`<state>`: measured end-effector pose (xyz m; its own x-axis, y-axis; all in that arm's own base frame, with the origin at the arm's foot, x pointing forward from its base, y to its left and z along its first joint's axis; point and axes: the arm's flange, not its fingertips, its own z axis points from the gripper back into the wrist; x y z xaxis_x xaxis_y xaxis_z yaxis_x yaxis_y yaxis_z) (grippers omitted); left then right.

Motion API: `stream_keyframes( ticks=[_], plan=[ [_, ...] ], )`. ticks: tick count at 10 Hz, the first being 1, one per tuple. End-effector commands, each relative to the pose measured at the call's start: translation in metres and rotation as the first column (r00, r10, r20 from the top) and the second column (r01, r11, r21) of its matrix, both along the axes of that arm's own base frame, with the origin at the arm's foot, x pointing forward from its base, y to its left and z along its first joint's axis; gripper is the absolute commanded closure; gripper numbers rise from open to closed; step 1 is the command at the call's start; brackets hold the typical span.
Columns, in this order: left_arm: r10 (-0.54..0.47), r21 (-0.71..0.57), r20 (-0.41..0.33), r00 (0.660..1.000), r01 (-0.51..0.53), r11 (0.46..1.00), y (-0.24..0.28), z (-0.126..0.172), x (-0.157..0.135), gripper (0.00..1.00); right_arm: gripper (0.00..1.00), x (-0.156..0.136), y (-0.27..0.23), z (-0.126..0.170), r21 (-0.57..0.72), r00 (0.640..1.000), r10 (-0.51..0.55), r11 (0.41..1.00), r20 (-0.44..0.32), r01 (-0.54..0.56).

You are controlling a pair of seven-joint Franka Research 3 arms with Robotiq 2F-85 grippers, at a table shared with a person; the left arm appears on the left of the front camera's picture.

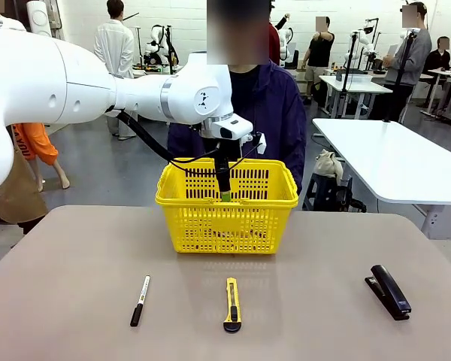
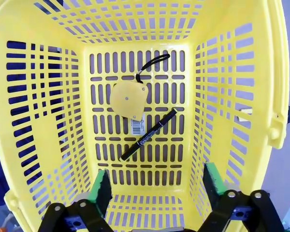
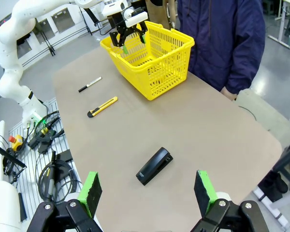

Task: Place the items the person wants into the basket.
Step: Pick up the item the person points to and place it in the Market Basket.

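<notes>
Basket (image 1: 210,226) walls hem L gripper (image 2: 157,179); free table (image 1: 308,301) btwn knife (image 1: 232,304), stapler (image 1: 389,291).

- Tan table (image 1: 75,256) with rounded corners, bearing the two tools below.
- Yellow-and-black utility knife (image 1: 232,304), flat near the table's near edge, about the middle, lying lengthwise across the table, dark end toward the near edge.
- Black stapler (image 1: 389,291), closed, flat at the right side, well apart from the knife, slightly angled.
- White table (image 1: 391,162) beyond at the right, a pale bag (image 1: 328,165) low beside it.
- Person in a white coat (image 1: 116,47) far back, facing away.
- Black cables (image 3: 46,145) tangled on the slatted metal base beside the tan table.
</notes>
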<state>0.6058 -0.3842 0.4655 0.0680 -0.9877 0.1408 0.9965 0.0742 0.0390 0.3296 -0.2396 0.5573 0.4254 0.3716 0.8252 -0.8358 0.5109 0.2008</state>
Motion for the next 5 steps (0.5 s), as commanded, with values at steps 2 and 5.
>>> stream_keyframes(
  ticks=[2, 5],
  plan=[
    [-0.017, -0.023, -0.011, 1.0, 0.016, 1.0, 0.002, 0.011, 0.006, 0.0, 0.0, 0.001, -0.001, 0.0, 0.023, 0.999, 0.006, 1.0, 0.032, -0.007],
    [0.022, -0.022, 0.028, 0.999, -0.022, 1.0, 0.023, 0.043, -0.017, 0.0, 0.0, 0.001, -0.001, 0.0, 0.023, 0.999, 0.006, 1.0, 0.032, -0.007]
  ],
)
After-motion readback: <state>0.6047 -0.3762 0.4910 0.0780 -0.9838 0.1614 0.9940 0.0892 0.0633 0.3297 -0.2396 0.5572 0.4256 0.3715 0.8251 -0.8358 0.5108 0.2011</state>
